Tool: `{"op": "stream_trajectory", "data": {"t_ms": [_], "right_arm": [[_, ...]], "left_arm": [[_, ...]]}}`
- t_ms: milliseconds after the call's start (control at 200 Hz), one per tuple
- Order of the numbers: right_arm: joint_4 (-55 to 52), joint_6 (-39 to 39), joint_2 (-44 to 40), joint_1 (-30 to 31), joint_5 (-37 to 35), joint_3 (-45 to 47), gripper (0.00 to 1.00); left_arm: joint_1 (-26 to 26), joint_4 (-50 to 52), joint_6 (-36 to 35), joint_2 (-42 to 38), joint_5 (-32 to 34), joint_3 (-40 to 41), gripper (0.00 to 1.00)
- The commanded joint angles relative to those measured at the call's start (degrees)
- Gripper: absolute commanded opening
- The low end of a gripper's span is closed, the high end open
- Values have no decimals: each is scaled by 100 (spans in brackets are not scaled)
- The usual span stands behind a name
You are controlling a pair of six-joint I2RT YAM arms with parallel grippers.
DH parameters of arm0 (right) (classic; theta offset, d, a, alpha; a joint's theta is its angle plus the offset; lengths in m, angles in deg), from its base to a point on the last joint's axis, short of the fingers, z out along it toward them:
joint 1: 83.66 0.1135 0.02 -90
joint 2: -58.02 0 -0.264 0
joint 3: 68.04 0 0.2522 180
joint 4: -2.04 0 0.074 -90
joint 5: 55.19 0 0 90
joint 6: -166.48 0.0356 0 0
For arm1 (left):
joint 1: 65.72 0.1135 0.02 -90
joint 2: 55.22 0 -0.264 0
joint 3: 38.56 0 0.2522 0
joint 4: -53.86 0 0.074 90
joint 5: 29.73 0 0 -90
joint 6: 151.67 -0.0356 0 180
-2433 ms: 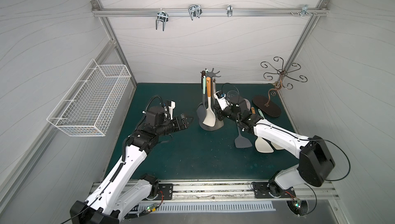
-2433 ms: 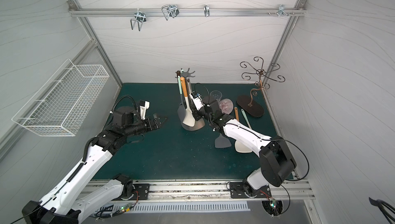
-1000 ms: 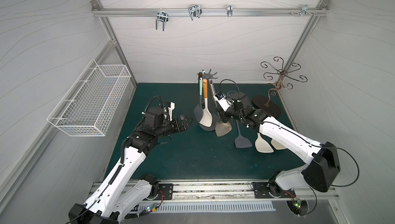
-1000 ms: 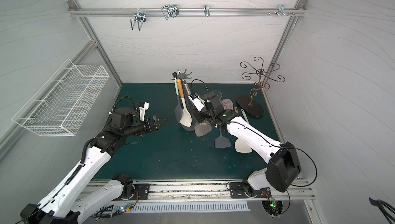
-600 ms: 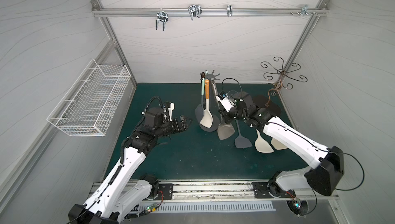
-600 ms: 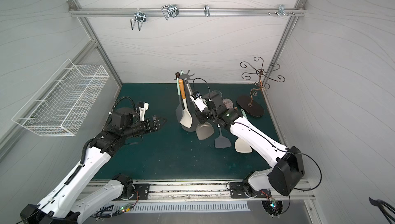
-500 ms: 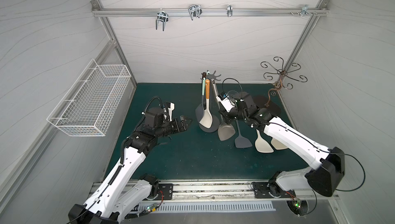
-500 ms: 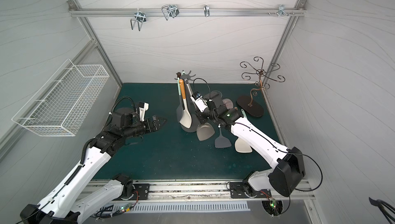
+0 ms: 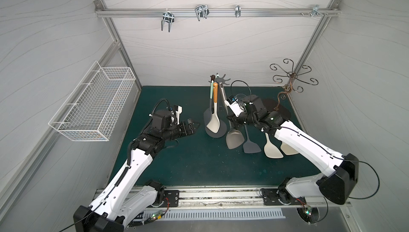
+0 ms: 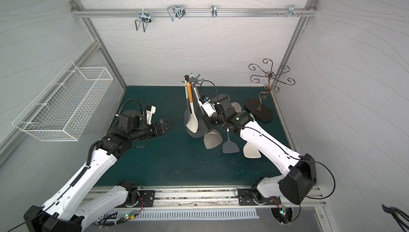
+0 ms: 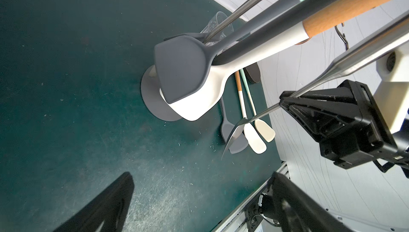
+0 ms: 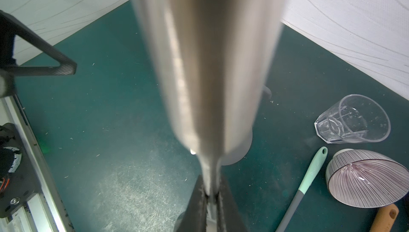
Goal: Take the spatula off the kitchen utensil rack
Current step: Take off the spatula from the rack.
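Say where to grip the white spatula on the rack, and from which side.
Grip the white spatula's wooden handle from the front, left pincer level. It hangs upright and slim; the grey spatula crowds its left, the steel spatula its right.

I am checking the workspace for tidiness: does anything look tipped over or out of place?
Yes: the clear glass stands upright on the green mat, but the striped bowl beside it is tipped.

Left arm point(image 9: 135, 162) reaches forward, elbow raised; left gripper point(image 9: 195, 124) level, pointing inward, fingers spread wide, holding nothing. Right arm point(image 9: 303, 144) stretched forward and inward; right gripper point(image 9: 231, 119) tilted down, fingers pinched tight on the spatula point(image 9: 234, 139) handle.
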Motion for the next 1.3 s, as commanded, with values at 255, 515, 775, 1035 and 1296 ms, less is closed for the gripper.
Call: {"op": "stream_trajectory", "data": {"t_ms": [255, 515, 775, 1035, 1296], "right_arm": [[560, 127, -515, -97, 195, 219, 0], [580, 221, -608, -127, 411, 215, 0], [375, 250, -812, -135, 523, 316, 0], [486, 232, -961, -142, 603, 405, 0], [509, 344, -1033, -135, 745, 411, 0]], "left_arm": [[-272, -344, -93, 409, 58, -407, 100], [-410, -436, -67, 603, 136, -458, 100], [-442, -380, -120, 641, 226, -526, 100], [-442, -381, -117, 648, 254, -519, 100], [-441, -414, -102, 667, 246, -548, 100]]}}
